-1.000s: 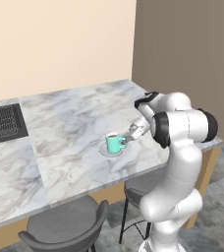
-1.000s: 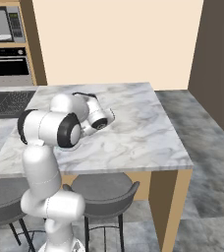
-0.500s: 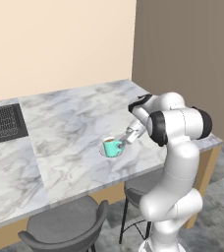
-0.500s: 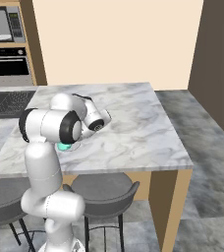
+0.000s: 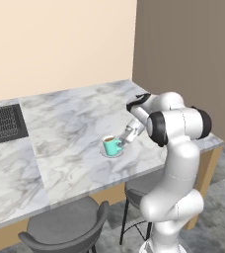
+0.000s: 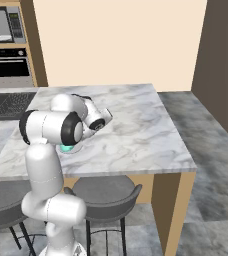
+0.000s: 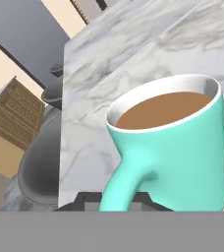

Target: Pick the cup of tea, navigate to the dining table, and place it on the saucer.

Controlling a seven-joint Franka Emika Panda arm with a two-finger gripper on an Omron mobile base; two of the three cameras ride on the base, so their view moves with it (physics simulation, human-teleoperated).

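Note:
The teal cup of tea (image 5: 112, 145) is tilted to the left on the pale saucer (image 5: 111, 154) near the front edge of the marble dining table (image 5: 70, 123). My gripper (image 5: 126, 139) comes in low from the cup's right and is shut on its handle. In the hand view the cup of tea (image 7: 180, 142) looms close, with brown liquid inside and its handle running down between my dark fingertips (image 7: 87, 199). From the right base view my arm hides most of the cup of tea (image 6: 66, 148), and a sliver of the saucer (image 6: 70, 152) shows under it.
A dark cooktop (image 5: 3, 122) is set into the table at the left. Grey stools (image 5: 65, 230) stand under the front edge by my base. A wall oven and microwave (image 6: 6, 45) stand at the far left behind the table (image 6: 136, 125).
The gripper has shifted a little down and left, while the cup has barely moved on the saucer. The base and the views have stayed put.

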